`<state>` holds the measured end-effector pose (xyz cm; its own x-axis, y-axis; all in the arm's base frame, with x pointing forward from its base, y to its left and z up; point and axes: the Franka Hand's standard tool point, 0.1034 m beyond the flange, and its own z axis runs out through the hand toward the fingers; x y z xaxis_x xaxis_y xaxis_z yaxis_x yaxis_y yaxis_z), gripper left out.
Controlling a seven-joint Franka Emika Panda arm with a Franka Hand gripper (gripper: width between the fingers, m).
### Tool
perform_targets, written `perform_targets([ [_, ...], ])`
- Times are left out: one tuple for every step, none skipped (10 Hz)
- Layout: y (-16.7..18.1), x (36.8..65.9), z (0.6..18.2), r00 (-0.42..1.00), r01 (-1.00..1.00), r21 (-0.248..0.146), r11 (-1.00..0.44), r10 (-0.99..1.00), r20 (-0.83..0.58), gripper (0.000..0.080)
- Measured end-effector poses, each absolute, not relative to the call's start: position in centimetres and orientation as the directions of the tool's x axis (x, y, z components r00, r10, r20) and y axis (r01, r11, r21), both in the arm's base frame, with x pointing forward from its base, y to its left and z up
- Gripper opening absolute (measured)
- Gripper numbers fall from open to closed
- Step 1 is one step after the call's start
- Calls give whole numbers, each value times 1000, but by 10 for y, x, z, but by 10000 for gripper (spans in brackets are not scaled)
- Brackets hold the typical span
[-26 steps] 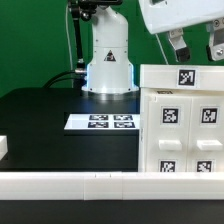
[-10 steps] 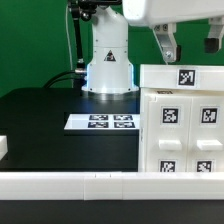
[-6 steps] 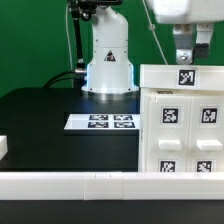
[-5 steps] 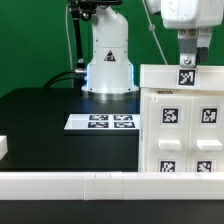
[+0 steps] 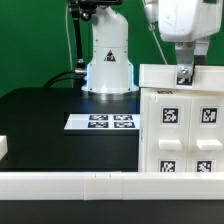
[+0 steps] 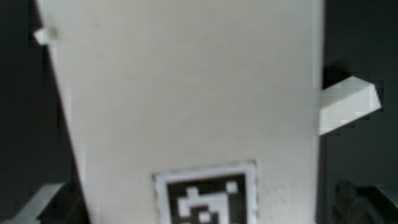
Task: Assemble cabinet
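Cabinet [image 5: 182, 120] is sitting on the black table [image 5: 50, 125], on the exterior view's right. Robot jaws are hanging spread open around its top edge, not squeezing yet. If they are closing off-centre, it could be tipping or slipping

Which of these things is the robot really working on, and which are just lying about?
Part of the job:
- the cabinet, a big white tagged body
- the gripper, down at the cabinet's top edge

Just lying about:
- the marker board, flat on the black table
- a small white block at the exterior view's left edge
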<state>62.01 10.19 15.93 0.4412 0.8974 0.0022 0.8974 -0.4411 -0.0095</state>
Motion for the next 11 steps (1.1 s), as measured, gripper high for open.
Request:
perform_targets([
  [102, 620, 159, 456, 890, -10, -456, 890, 2, 634],
  [102, 620, 159, 482, 876, -10, -482, 876, 3, 634],
  [102, 620, 159, 540, 842, -10, -540, 842, 2, 550],
  [102, 620, 159, 576, 817, -10, -576, 817, 1, 550],
  [102, 620, 159, 664, 747, -16, -664, 748, 0, 550],
  [101, 622, 159, 758, 652, -17, -758, 652, -3, 550],
  [103, 622, 160, 836, 548, -17, -836, 548, 1, 550],
  [105, 623, 160, 904, 427, -29, -904, 427, 15, 550],
  [105, 624, 159, 968, 251, -68, -966, 250, 34, 550],
  [102, 624, 158, 996, 88, -112, -990, 85, 29, 550],
  [101, 624, 158, 1000, 3, -118, -993, 1, 19, 550],
])
